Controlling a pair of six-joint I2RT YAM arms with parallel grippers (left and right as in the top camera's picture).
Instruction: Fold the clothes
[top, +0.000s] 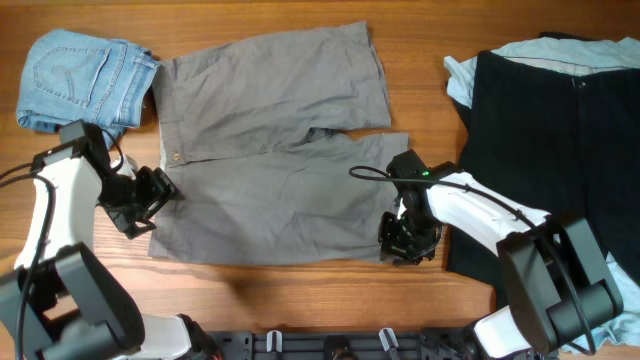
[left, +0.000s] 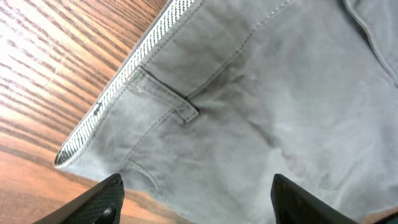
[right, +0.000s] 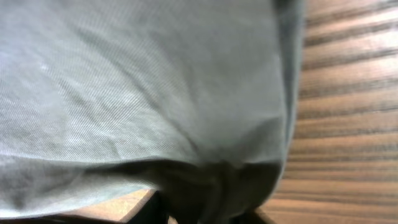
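The grey shorts (top: 270, 150) lie spread flat mid-table, waistband to the left and legs to the right. My left gripper (top: 155, 195) is open at the near waistband corner. In the left wrist view its fingers (left: 199, 202) stand wide apart over the grey cloth (left: 261, 93), by a belt loop (left: 186, 111). My right gripper (top: 408, 240) is at the near leg's hem corner. In the right wrist view the grey cloth (right: 155, 81) bunches down between the fingers (right: 205, 214), which are shut on it and mostly hidden.
Folded light-blue denim shorts (top: 80, 80) lie at the far left. A large black garment (top: 560, 150) covers the right side, with pale-blue cloth (top: 460, 80) at its far left edge. Bare wooden table (top: 300, 290) runs along the front.
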